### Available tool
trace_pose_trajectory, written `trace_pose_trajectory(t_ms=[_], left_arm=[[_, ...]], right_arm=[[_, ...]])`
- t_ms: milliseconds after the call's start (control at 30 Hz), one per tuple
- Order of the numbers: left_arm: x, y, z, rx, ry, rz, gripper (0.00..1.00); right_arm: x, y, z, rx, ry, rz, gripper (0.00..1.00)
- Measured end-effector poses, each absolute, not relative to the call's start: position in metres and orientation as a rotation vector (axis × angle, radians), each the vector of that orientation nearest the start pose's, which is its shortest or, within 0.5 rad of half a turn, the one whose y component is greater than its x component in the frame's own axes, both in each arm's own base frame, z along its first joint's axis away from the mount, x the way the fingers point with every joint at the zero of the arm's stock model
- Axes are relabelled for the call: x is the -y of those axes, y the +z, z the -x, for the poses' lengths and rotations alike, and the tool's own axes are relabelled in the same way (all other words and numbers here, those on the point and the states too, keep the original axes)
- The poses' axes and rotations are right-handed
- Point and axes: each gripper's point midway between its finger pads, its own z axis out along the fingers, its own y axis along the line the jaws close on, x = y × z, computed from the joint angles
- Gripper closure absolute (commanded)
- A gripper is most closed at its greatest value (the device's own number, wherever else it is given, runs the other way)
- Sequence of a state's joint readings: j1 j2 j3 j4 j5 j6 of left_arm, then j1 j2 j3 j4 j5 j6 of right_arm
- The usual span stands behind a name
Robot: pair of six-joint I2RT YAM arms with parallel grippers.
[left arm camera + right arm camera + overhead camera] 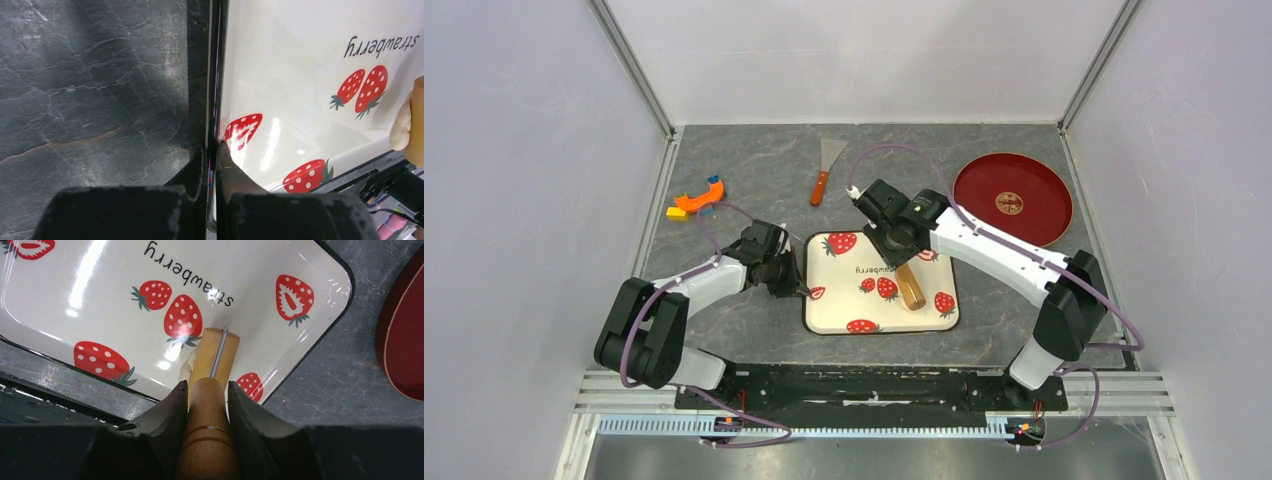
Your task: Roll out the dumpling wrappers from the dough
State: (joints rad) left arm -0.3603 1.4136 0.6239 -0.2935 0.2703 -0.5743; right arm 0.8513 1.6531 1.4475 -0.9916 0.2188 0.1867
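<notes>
Your left gripper (214, 152) is pinched narrow on the left rim of the strawberry-print tray (290, 60), one finger outside the black edge and one inside, so its job is to anchor. Hold that pinch firm and level while you roll, because I judge the glossy tray would slide on the table (90, 100) under any sideways push. To its right, your right gripper (207, 386) is closed around the wooden handle of the roller (216, 352), whose barrel reaches out beyond the fingertips and rests low on the tray floor. The dough (187, 371) sits against the barrel's left side, just ahead of your fingertips, a small pale lump peeking out from beneath. How flat it is under the wood cannot be told, and no finished dumpling wrappers show anywhere. To do this step well, bring the barrel squarely over the lump rather than beside it, press lightly, and roll in short strokes across the barrel's axis, with the barrel parallel to the tray floor so the sheet thins evenly. Watch for dough sticking to the wood and lifting. The red plate (1012, 198) lies well to the right of the roller, apart from the work
</notes>
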Motion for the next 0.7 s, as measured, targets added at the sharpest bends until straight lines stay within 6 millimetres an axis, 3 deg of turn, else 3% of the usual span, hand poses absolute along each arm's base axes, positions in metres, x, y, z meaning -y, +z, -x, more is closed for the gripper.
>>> trace_pose_trajectory(t_ms=[267, 433, 700], left_arm=[[0.157, 0.019, -0.237, -2.741, -0.598, 0.161, 0.90], [0.153, 0.019, -0.237, -2.747, -0.568, 0.144, 0.76], [0.144, 0.029, -0.239, -2.764, -0.488, 0.098, 0.43]], right_arm=[[-0.243, 0.152, -0.253, -2.577, 0.072, 0.803, 1.00], [-0.250, 0.156, -0.258, -2.562, 0.137, 0.781, 1.00], [-0.260, 0.163, -0.276, -2.518, 0.234, 0.707, 1.00]])
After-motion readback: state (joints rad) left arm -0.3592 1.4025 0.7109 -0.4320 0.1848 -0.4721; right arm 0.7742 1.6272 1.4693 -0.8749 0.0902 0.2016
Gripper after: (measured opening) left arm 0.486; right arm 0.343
